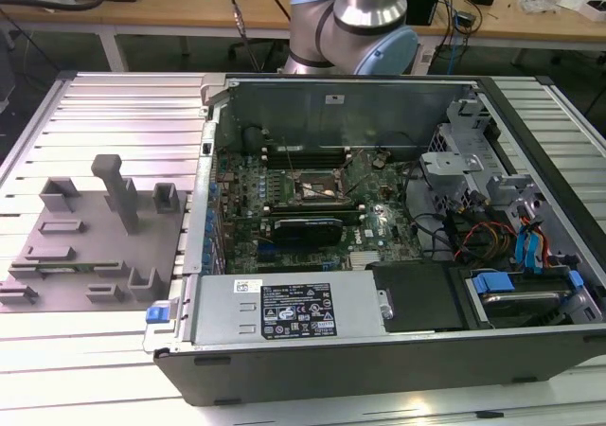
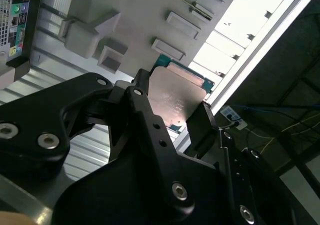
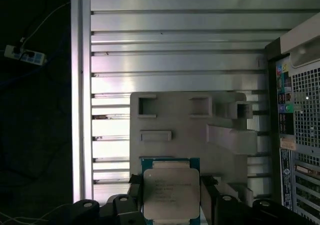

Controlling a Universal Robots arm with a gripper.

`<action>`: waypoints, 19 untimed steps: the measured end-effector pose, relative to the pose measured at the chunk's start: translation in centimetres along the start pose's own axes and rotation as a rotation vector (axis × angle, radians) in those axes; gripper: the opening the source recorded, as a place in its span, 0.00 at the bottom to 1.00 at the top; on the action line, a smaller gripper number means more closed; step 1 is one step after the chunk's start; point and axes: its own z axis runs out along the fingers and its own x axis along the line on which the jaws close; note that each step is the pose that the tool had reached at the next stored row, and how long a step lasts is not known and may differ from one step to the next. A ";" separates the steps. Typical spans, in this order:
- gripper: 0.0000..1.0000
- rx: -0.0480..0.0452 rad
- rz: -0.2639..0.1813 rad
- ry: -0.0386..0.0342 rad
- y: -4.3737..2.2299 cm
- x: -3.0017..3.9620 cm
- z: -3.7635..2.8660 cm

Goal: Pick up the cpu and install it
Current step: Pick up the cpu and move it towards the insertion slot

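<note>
the cpu (image 3: 170, 195) is gripped by two opposite edges between the black fingers (image 3: 209, 197) of the gripper (image 3: 171, 185), which is clamped on it. its silvery top is turned toward the first wrist view. the chip is held off the grey fixture (image 3: 185, 125), whose edge is seen behind it. the fixture is laid on the ribbed table (image 3: 175, 35), just beside the open case (image 1: 379, 350). in the exterior view the motherboard (image 1: 312, 222) is exposed inside the case, with its socket (image 1: 317, 191) near the middle.
</note>
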 end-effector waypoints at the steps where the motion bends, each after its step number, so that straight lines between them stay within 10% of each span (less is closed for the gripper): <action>1: 0.55 0.0000 0.000 0.0002 0.00 -0.23 0.00; 19: 0.55 0.0000 0.000 0.0000 0.13 -4.90 0.14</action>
